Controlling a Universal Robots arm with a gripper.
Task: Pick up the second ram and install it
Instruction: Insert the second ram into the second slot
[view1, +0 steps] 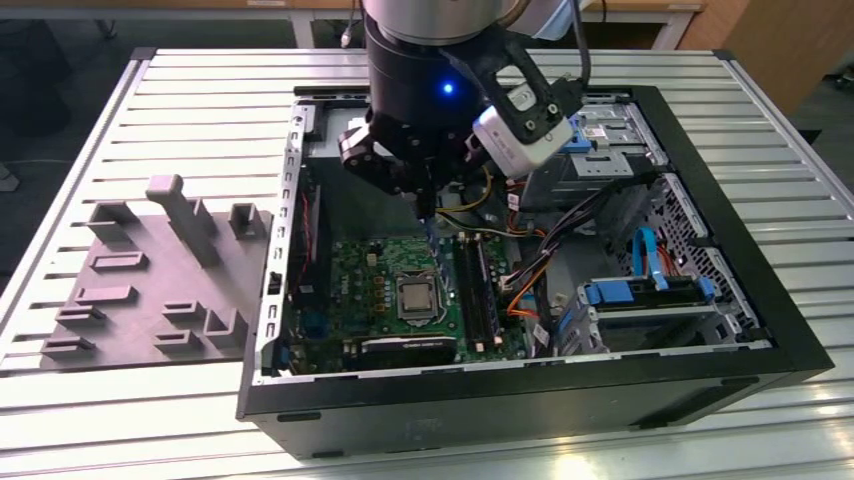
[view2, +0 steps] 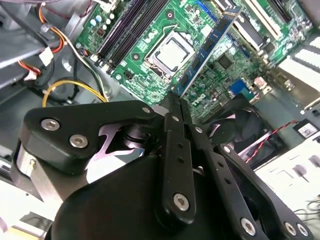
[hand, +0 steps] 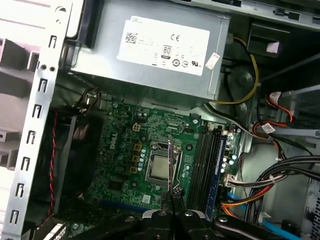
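second wrist view, tool pinching ram (edgewise)

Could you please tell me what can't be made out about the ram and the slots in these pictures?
1. Ram, second wrist view: gripped end hidden by the end effector.
2. Ram, first wrist view: edge-on, so chips and label cannot be seen.
3. Slots, second wrist view: far ends cut off by the picture's edge.
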